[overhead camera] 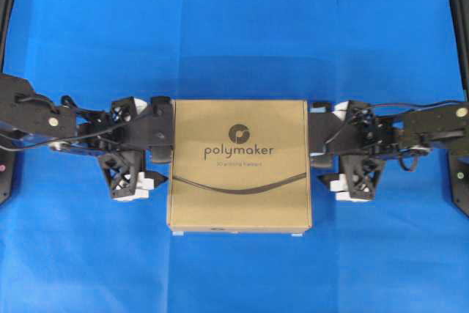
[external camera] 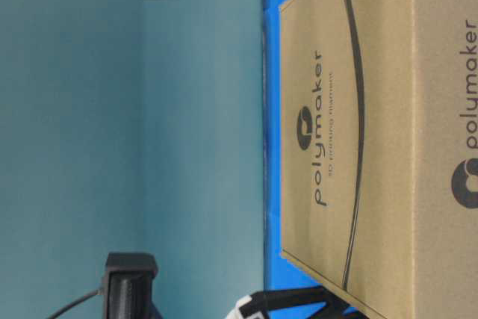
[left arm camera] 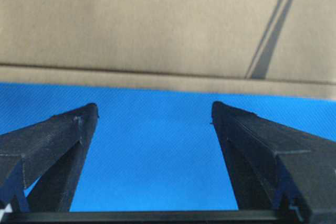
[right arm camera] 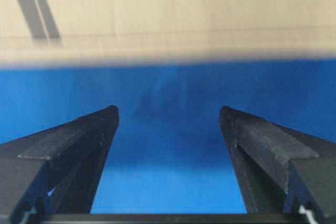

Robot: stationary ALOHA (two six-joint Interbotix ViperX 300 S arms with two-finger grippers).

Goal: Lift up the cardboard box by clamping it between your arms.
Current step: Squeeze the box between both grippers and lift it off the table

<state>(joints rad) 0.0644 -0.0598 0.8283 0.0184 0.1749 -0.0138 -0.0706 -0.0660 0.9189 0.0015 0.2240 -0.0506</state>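
Observation:
The brown cardboard box [overhead camera: 239, 166] with the dark "polymaker" logo lies flat in the middle of the blue cloth. It also shows in the table-level view [external camera: 373, 110]. My left gripper [overhead camera: 165, 131] is at the box's left edge, open and empty. My right gripper [overhead camera: 316, 134] is at the box's right edge, open and empty. In the left wrist view the gripper [left arm camera: 155, 109] faces the box's side [left arm camera: 157, 24], with blue cloth between the fingers. The right wrist view shows the gripper [right arm camera: 169, 111] likewise facing the box [right arm camera: 173, 14]. I cannot tell whether the fingertips touch the box.
The blue cloth [overhead camera: 234, 42] covers the table all round the box. Black frame posts stand at the far left [overhead camera: 6, 5] and far right [overhead camera: 460, 12]. A teal wall [external camera: 112, 140] is behind the table.

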